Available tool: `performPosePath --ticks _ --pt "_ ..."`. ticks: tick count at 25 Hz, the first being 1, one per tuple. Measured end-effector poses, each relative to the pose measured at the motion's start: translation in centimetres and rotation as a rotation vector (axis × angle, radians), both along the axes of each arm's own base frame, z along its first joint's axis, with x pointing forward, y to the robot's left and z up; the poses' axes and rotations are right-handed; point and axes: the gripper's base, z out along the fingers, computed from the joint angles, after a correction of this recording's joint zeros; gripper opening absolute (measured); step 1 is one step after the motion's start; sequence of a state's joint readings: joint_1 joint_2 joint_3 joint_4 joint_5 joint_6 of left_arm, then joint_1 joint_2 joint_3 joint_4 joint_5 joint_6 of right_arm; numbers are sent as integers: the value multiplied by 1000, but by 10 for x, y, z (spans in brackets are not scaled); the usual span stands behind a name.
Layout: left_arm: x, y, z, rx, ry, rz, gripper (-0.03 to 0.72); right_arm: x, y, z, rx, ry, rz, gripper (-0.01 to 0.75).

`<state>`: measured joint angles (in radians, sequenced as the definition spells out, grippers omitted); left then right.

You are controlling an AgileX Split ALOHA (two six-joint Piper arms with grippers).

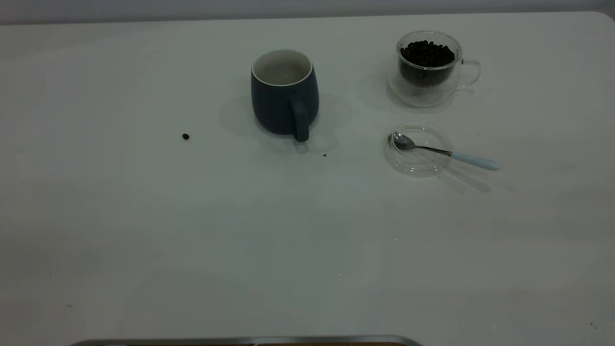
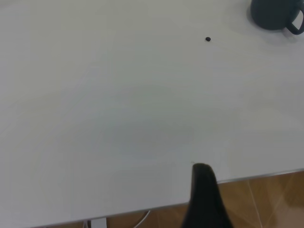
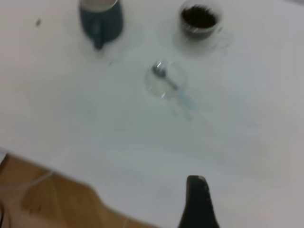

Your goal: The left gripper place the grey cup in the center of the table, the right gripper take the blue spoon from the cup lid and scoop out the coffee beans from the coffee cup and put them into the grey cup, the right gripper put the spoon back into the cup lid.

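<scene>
Tabletop layout, both grippers' fingers open.
Rounded slate-grey ceramic mug point(image 1: 284, 93) stands centre-table point(image 1: 192, 230); clear glass bean-filled cup point(image 1: 429, 67) at 2 o'clock; light-blue-handled metal spoon point(image 1: 444, 153) rests in transparent round lid point(image 1: 417, 150), 4 o'clock.

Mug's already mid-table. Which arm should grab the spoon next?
Right. The blue spoon lies across the cup lid on the table's right side, beside the coffee cup. The right wrist view looks at it; the left wrist view shows only the grey cup.
</scene>
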<state>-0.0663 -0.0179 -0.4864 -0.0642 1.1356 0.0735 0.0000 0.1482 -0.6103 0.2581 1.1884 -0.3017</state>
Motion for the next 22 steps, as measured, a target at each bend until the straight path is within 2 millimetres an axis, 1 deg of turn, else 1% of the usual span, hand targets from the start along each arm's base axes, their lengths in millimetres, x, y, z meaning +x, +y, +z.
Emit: performPosePath --ticks 4,7,11,16,22 --pt "0 0 0 0 0 0 588 -11 -8 -2 7 -50 -108 592" --pt "0 0 0 0 0 0 588 -14 -10 -2 23 -57 -148 592" --pt "0 0 0 2 0 -2 588 -13 -10 -4 12 -59 -149 592" --pt "0 0 0 2 0 -2 588 -8 -10 -26 12 -77 -138 592" --pt "0 0 0 2 0 -2 588 -9 -10 -28 16 -88 -113 592"
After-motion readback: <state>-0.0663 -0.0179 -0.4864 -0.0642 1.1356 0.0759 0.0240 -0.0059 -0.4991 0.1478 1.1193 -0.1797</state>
